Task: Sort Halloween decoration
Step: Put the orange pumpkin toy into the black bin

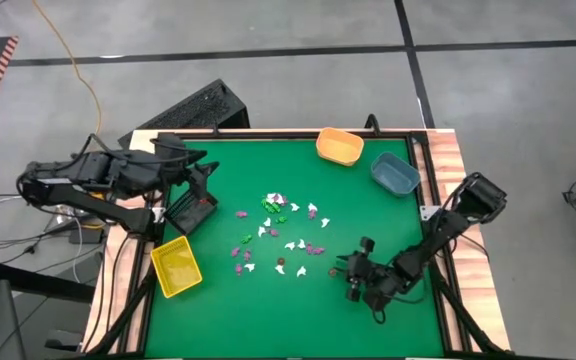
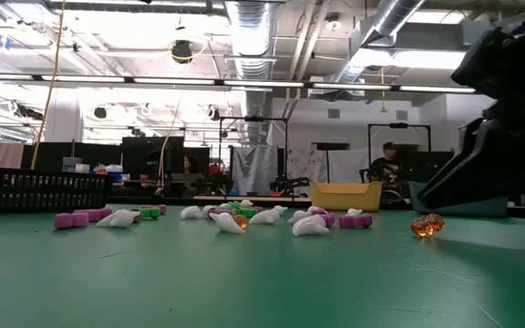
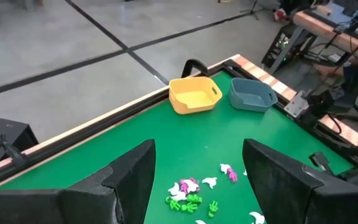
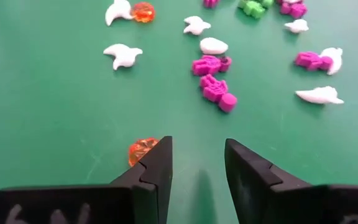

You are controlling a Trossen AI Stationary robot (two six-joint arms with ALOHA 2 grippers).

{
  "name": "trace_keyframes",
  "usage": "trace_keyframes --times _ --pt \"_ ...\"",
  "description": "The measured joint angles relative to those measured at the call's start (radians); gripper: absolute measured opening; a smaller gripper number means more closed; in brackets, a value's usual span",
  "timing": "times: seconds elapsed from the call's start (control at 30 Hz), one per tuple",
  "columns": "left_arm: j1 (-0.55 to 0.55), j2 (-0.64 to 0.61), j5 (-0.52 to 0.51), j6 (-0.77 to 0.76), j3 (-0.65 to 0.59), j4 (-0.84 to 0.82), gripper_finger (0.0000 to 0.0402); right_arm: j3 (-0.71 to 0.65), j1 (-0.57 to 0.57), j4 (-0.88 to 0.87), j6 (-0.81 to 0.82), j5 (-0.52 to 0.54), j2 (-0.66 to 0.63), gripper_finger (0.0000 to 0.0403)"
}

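We see the Halloween decoration [image 1: 278, 232] scattered as a loose cluster of tiny trinkets near the middle of the green surface [image 1: 268, 310], none of them yet in the yellow bin [image 1: 176, 267], the orange bin [image 1: 339, 147], the blue bin [image 1: 395, 174] or the black bin [image 1: 191, 211]. Our right hand [image 4: 196, 163] is low over the surface on the cluster's right side, its fingers narrowly parted and holding nothing, with an orange pumpkin trinket [image 4: 140, 150] lying just beside one fingertip rather than between them. Our left hand [image 3: 197, 177] waits partly open and empty above the black bin. We judge these pieces to be light, hard moulded plastic, smooth enough to skid or pop out under a pinch. The rounded pumpkin is best taken across its widest part, with the fingers centred over it first.
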Motion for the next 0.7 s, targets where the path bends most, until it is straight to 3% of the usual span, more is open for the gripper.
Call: trace_keyframes --times 0.5,0.7 --pt "0.000 0.013 -0.073 -0.040 0.000 -0.002 0.0231 0.001 0.022 -0.108 -0.073 -0.037 -0.071 0.0133" --pt "0.000 0.014 -0.101 -0.034 0.000 -0.002 0.0231 -0.038 0.026 0.033 -0.169 -0.040 -0.070 0.0152"
